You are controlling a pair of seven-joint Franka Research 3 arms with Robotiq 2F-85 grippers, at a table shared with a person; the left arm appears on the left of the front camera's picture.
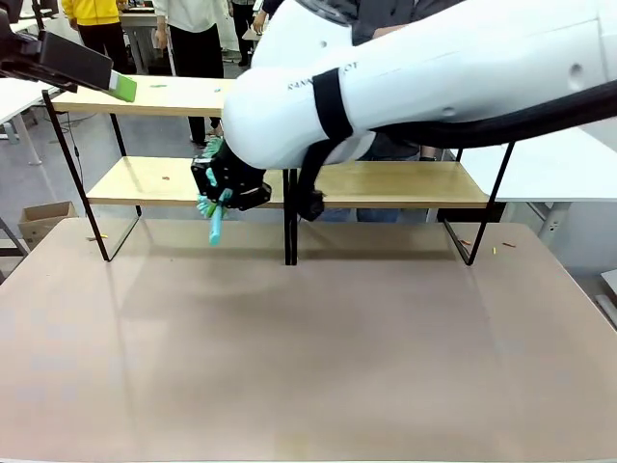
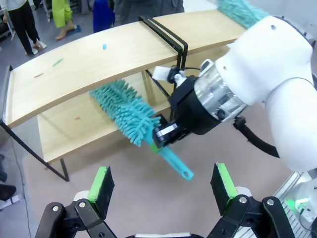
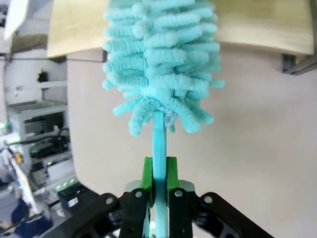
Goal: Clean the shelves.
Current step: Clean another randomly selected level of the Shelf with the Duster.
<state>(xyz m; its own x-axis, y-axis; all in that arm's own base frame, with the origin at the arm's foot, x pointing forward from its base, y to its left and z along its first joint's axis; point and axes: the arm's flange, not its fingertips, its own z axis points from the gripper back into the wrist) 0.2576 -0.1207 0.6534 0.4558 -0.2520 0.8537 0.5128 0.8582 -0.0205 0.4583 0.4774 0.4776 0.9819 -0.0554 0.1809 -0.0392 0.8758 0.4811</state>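
1. A wide matte beige counter [image 1: 308,367] spans the foreground.
2. A plain white table [image 1: 554,169] stands beyond it at right, and another white table [image 1: 12,96] at far left.
3. A small brown cardboard box [image 1: 43,220] sits on the grey floor [image 1: 159,135] at left.
4. People in dark trousers [image 1: 198,48] stand at the back.

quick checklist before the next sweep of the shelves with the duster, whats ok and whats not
1. Right claw shut on the duster handle: ok.
2. Duster head in between the two boards of the shelves: ok.
3. Duster head pressing on the lower board: cannot tell.
4. Left claw open, holding nothing, apart from the duster: ok.
5. Upper board free of scraps: not ok, small bits lie on it.
6. Lower board clean: not ok, a red speck lies there.
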